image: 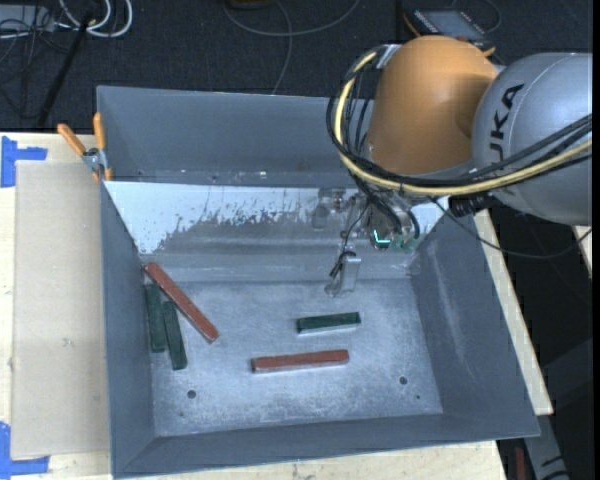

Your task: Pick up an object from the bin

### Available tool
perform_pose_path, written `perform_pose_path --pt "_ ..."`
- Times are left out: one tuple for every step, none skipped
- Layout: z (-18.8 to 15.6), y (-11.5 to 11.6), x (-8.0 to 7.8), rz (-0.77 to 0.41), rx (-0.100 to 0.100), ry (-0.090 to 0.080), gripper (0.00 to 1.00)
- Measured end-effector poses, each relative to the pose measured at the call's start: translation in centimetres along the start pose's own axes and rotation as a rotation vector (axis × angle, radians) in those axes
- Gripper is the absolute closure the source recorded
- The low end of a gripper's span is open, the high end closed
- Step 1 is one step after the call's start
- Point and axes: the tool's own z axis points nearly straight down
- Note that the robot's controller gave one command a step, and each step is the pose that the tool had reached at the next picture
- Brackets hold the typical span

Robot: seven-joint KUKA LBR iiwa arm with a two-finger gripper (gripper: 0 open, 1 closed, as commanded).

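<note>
One dark green bar [328,321] near jaws, clenched or released unclear, red bar [300,361] beside

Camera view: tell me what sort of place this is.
Probably a robotics lab's grasping test cell: a KUKA arm reaches over a grey metal bin holding a few red-brown bars and dark green bars, and loose cables lie behind it.
</note>
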Motion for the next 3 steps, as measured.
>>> perform_pose_path --pt "16.1 -4.1 3.9 0.04 -0.001 0.001 0.0" --pt "15.5 -4.0 3.6 0.04 -0.002 -0.004 1.0" --pt "-0.7 -8.1 5.7 -0.265 0.003 -0.014 1.0"
